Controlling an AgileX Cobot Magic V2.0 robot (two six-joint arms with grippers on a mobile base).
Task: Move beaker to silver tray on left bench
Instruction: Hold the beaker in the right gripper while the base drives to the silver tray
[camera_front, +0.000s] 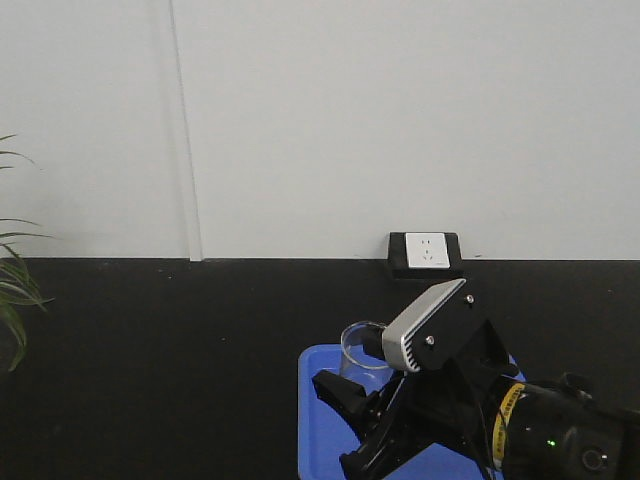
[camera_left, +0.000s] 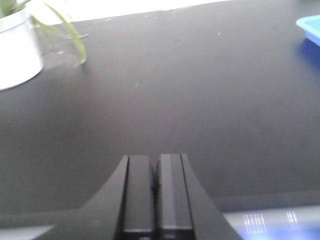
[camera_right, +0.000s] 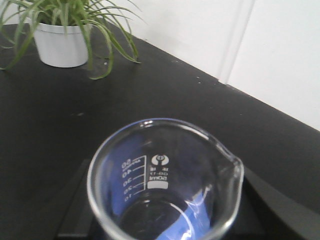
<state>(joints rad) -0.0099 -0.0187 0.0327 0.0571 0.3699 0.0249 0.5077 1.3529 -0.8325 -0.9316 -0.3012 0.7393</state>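
In the front view, the beaker (camera_front: 362, 345) is in line with the far left corner of the blue tray (camera_front: 312, 440). The right gripper (camera_front: 345, 425) hangs well above the worktop with its fingers on either side of the glass. The silver tray shows in no view.

In the left wrist view, the left gripper (camera_left: 155, 162) has its fingers pressed together on nothing. It sits above the bare black worktop (camera_left: 200, 100), well apart from the blue tray, whose corner shows at the upper right.

In the right wrist view, the beaker fills the lower frame, with the tray's blue showing through its base. Dark fingers flank both sides, but whether they touch the glass cannot be told.

The beaker looks empty, light, thin-walled, slick and breakable. A gentle squeeze on opposite walls below the rim, clear of the spout, seems safest.
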